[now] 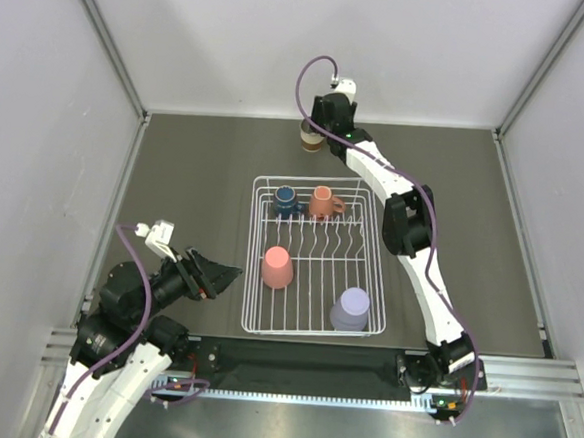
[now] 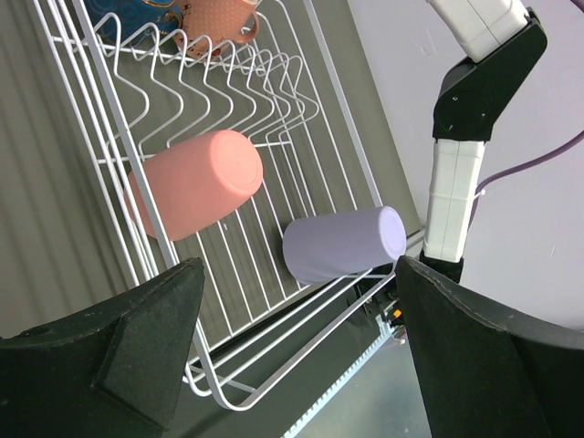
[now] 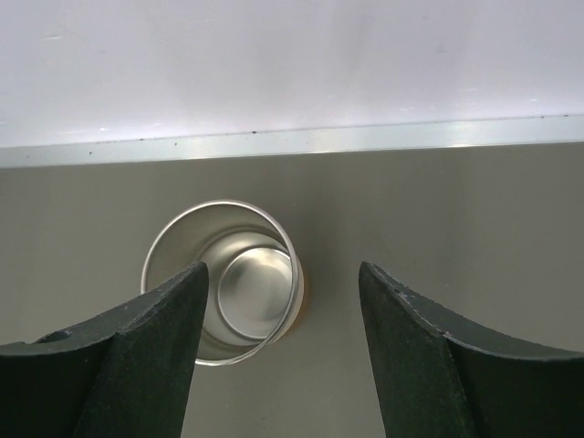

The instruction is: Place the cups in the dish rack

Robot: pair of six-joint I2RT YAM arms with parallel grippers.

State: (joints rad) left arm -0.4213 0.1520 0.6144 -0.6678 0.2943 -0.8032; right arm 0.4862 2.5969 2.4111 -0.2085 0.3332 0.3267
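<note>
- Counting four cups in the dish rack [image 1: 312, 286]: dark blue mug [image 1: 285, 200] and orange mug [image 1: 322, 201] at the 12 o'clock end, pink tumbler [image 1: 277, 267] toward 8, lavender tumbler [image 1: 350, 309] toward 5.
- Leaves only the shiny cup [image 3: 224, 281]: upright, mouth up, on the table [image 1: 194, 192] just past the rack's 12 o'clock edge, near the back wall [image 3: 292, 64].
- Step in hand, judging by that: grasping it with the right gripper [image 3: 283, 274].
- Right pincer parted at medium width, above the cup, nothing clamped yet.
- Off-centre though: cup toward 9 o'clock in the wrist view, overlapped by the 9 o'clock finger [image 3: 119, 365], with the 3 o'clock finger [image 3: 447, 365] well clear.
- Shift toward 9 before dropping, so as to straddle the rim rather than land a finger on it.
- Alternatively pinch one wall, one finger inside and one outside.
- Looks like slick metal, so probably slippery: grip low and firm.
- Lift straight up, mind the wall, then carry toward 6 and set down among the tines [image 1: 320, 243], clear of both mugs.
- As for the left gripper [image 1: 223, 274]: spread wide, holding nothing, at the rack's 9 o'clock side. Best kept there, out of the way.
</note>
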